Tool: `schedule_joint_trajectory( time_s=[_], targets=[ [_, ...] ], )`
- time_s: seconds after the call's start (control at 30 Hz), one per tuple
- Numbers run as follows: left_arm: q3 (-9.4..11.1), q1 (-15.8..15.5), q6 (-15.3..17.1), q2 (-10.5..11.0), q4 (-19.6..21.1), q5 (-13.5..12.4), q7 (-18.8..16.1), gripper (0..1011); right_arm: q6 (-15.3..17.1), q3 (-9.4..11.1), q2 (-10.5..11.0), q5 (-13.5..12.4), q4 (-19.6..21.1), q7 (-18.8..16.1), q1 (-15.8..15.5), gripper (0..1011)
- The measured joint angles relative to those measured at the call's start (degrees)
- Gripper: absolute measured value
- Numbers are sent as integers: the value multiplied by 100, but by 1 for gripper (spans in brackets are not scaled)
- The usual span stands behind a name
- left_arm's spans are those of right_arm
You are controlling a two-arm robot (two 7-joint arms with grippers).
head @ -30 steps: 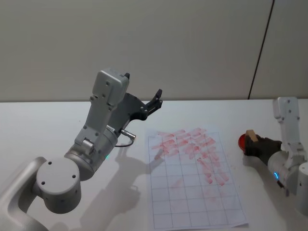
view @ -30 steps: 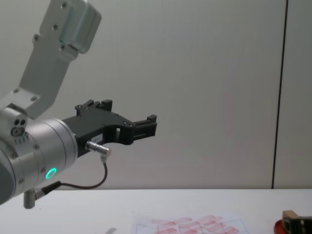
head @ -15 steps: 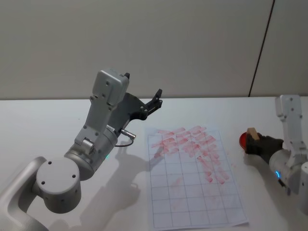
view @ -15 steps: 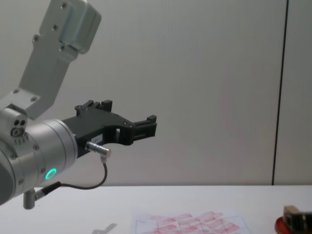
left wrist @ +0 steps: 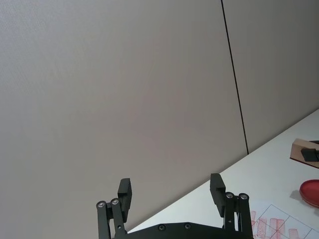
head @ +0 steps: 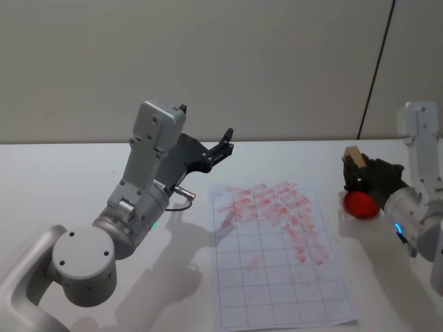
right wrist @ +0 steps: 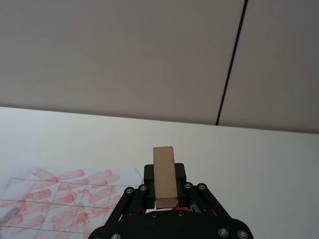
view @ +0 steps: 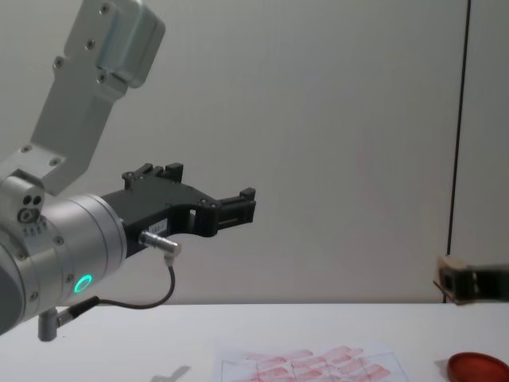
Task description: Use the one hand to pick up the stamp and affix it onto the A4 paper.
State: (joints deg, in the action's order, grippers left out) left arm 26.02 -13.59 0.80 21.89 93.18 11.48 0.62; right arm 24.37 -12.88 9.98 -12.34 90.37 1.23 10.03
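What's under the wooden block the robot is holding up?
A red dish sits on the table below the block, with air between. The right gripper holds the block and leaves its bottom edge showing. The left gripper hangs open, far off.

White table (head: 69, 180) with A4 paper (head: 277, 256), red dish (head: 361, 204)

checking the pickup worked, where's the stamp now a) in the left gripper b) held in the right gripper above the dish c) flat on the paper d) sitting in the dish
B: the right gripper is shut on the stamp, raised over the red dish.
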Motion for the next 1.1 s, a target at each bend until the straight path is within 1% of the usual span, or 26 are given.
schedule_joint_trajectory(
  time_s=[0.1, 0.17, 0.27, 0.33, 0.5, 0.57, 0.6, 0.7, 0.73, 0.8, 0.9, 1.1],
  targets=[
    [0, 0, 0, 0, 0, 0, 0, 1001, 51, -23, -11, 42, 105, -27, -13, 220],
    [0, 0, 0, 0, 0, 0, 0, 1001, 139, -56, -34, 97, 191, -58, -16, 219],
    [0, 0, 0, 0, 0, 0, 0, 1001, 249, -97, -72, 166, 217, -88, -8, 219],
    [0, 0, 0, 0, 0, 0, 0, 1001, 292, -115, -95, 202, 212, -102, 7, 219],
    [0, 0, 0, 0, 0, 0, 0, 1001, 382, -172, -179, 325, 36, -146, 104, 219],
    [0, 0, 0, 0, 0, 0, 0, 1001, 396, -205, -248, 410, -184, -187, 210, 220],
    [0, 0, 0, 0, 0, 0, 0, 1001, 396, -205, -248, 410, -184, -187, 210, 219],
    [0, 0, 0, 0, 0, 0, 0, 1001, 379, -230, -319, 496, -449, -244, 340, 219],
    [0, 0, 0, 0, 0, 0, 0, 1001, 357, -243, -358, 537, -608, -273, 418, 220],
    [0, 0, 0, 0, 0, 0, 0, 1001, 322, -255, -390, 583, -744, -311, 484, 220],
    [0, 0, 0, 0, 0, 0, 0, 1001, 229, -284, -481, 675, -1142, -392, 676, 219],
    [0, 0, 0, 0, 0, 0, 0, 1001, 61, -321, -598, 813, -1672, -505, 928, 219]
  ],
)
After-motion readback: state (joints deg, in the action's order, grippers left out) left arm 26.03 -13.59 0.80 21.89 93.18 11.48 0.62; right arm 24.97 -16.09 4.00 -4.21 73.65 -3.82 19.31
